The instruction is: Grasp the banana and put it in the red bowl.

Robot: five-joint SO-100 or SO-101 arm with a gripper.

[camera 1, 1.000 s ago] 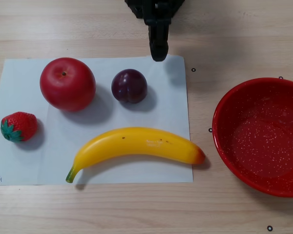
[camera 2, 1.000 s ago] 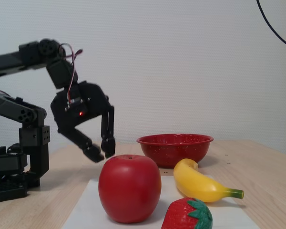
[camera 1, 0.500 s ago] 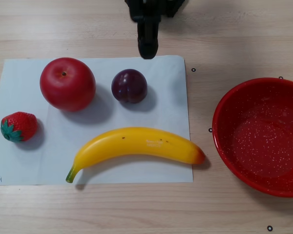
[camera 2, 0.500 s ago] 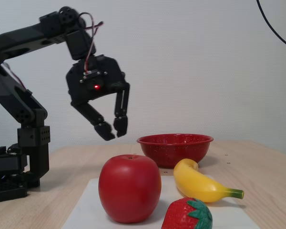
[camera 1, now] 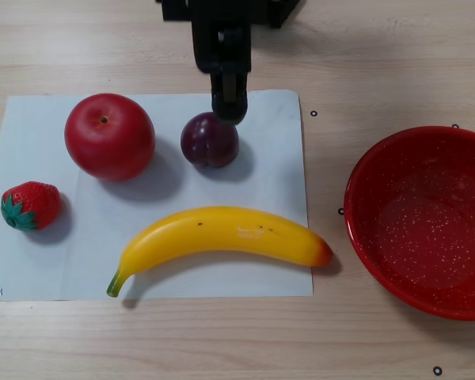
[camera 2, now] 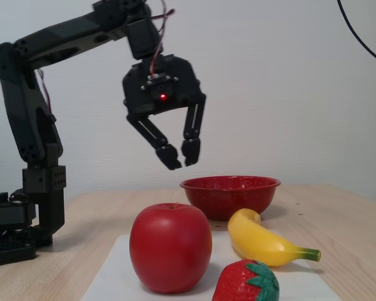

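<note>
Higher and farther out now, the gripper (camera 2: 180, 157) hangs with fingers slightly spread (nothing between them), at 12 o'clock from the banana (camera 1: 222, 240).

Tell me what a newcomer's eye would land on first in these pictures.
Probably the black gripper, hanging open in mid-air above the table in the fixed view. Next, the long yellow banana lying across the white paper sheet, with the big empty red bowl to its right in the other view.
</note>
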